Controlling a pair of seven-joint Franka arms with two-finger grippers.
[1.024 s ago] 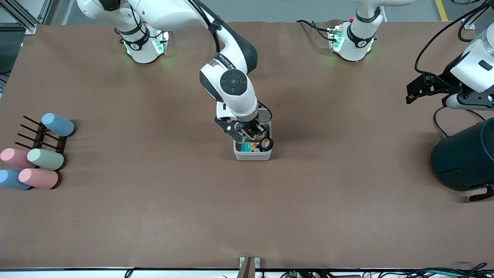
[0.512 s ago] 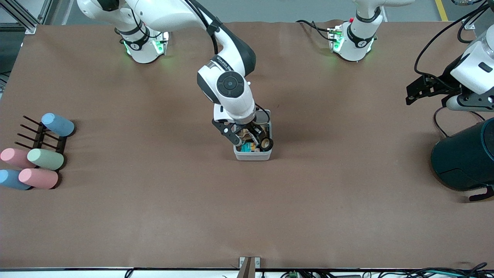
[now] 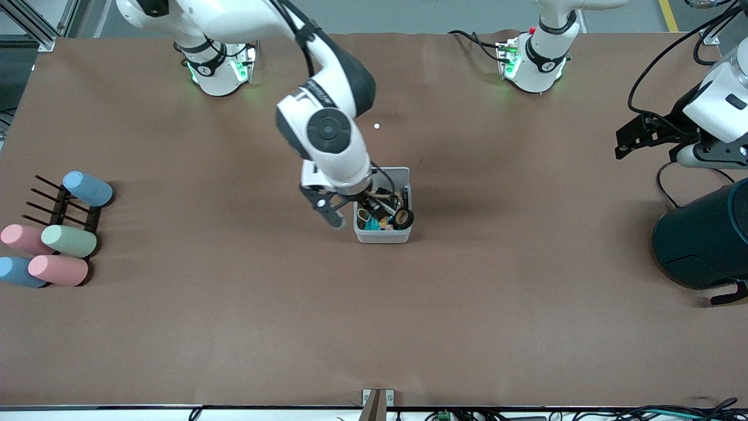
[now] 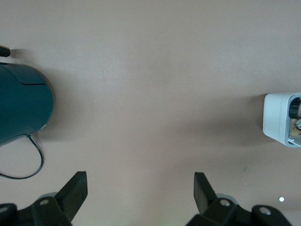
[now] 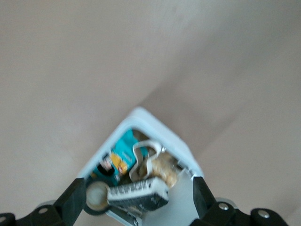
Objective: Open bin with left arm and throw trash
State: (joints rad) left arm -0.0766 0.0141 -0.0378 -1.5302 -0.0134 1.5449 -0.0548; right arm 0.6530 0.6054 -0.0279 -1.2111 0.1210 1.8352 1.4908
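Front view: the brown table (image 3: 234, 327) lies wide and bare through the whole lower half of the frame. Dead centre sits the bin (image 3: 383, 234), a small white-grey box, open at the top, its slightly longer side running up and down the frame. It is stuffed: the black tape roll (image 3: 402, 218) lies at the lower right of the opening, its pale core facing up. The black packet (image 3: 383, 206) lies above it in the frame. The right gripper (image 3: 345, 211) hangs over the bin's edge toward the right arm's end of the table, fingers spread, nothing between them. The right arm slants down from the upper left and covers the bin's upper left corner.

A tiny white dot (image 3: 376, 126) lies above the bin in the frame, well apart. At the left edge a dark rack (image 3: 64, 207) carries pastel cylinders (image 3: 69, 241). At the right edge stands the large dark teal cylinder (image 3: 704, 240), and over it waits the left gripper (image 3: 628, 140), jaws parted and empty.

Left wrist view: open table fills the frame. The fingers (image 4: 75, 190) are spread wide. The teal cylinder sits at mid-left, the bin at the right edge.

Right wrist view: the bin stands cornerwise in the lower centre. Tape roll, white-edged packet and beige rubber-band loop (image 5: 146, 157) lie inside, with a teal wrapper (image 5: 120, 157) beside them. The fingers (image 5: 75, 200) are apart, flanking the bin.
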